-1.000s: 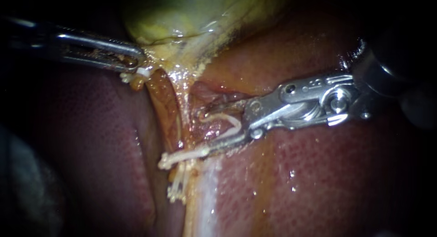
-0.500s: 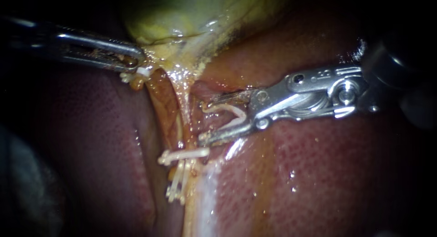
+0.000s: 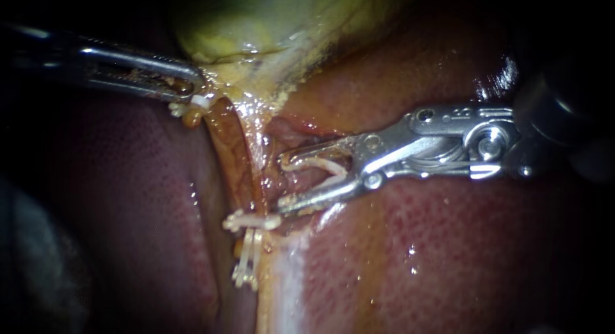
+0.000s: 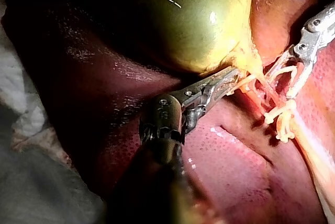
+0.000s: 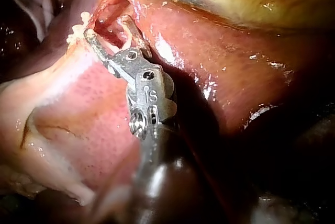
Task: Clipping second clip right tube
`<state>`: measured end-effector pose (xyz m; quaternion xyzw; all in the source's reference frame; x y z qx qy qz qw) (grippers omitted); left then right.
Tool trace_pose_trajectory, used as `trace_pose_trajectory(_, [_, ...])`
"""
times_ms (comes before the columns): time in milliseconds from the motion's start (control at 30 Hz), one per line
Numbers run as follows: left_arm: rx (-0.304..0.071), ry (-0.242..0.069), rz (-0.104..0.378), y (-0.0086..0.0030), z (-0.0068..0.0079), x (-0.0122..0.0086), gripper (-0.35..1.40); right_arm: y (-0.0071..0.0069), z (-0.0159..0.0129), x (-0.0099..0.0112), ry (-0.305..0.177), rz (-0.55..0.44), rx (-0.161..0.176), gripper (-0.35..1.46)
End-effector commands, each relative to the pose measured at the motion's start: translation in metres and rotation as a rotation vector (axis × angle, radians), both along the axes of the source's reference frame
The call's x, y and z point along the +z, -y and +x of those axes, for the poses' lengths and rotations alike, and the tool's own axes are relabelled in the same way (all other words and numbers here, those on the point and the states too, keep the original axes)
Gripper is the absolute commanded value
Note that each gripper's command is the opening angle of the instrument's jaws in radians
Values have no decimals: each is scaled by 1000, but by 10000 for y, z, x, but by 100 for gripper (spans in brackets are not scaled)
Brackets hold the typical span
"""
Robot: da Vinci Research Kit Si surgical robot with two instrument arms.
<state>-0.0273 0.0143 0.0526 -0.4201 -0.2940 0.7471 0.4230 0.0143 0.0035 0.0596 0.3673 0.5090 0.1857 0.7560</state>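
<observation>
My right instrument (image 3: pixel 282 184) comes in from the right, its jaws standing wide apart and holding an open white clip (image 3: pixel 320 170) between them. The jaw tips reach the pale glistening tube (image 3: pixel 257 161) that runs down from the gallbladder (image 3: pixel 256 26). Just below them a closed white clip (image 3: pixel 251 221) crosses the tube, and another clip (image 3: pixel 246 265) sits lower. My left instrument (image 3: pixel 187 84) is shut on the yellow tissue at the gallbladder's neck, also seen in the left wrist view (image 4: pixel 230 79). The right wrist view shows the loaded jaws (image 5: pixel 107 26) against the tissue.
A browner tube (image 3: pixel 225 148) runs left of the glistening one, with a small white clip (image 3: pixel 201 103) at its upper end beside my left jaws. Liver (image 3: pixel 448 244) lies on both sides. White gauze (image 4: pixel 15 77) borders the organ beside my left instrument's shaft.
My right instrument drew back slightly to the right, then pushed its jaw tips in again toward the tube; the lower tip now lies against the end of the upper closed clip. Left instrument unmoved.
</observation>
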Motion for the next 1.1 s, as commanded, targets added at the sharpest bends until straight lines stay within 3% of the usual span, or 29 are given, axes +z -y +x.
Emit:
trace_pose_trajectory(33, [0,0,0,0,0,0,-35,0,0,0,1,4,2,45])
trace_pose_trajectory(1100, [0,0,0,0,0,0,-35,0,-4,-5,-11,95,9,45])
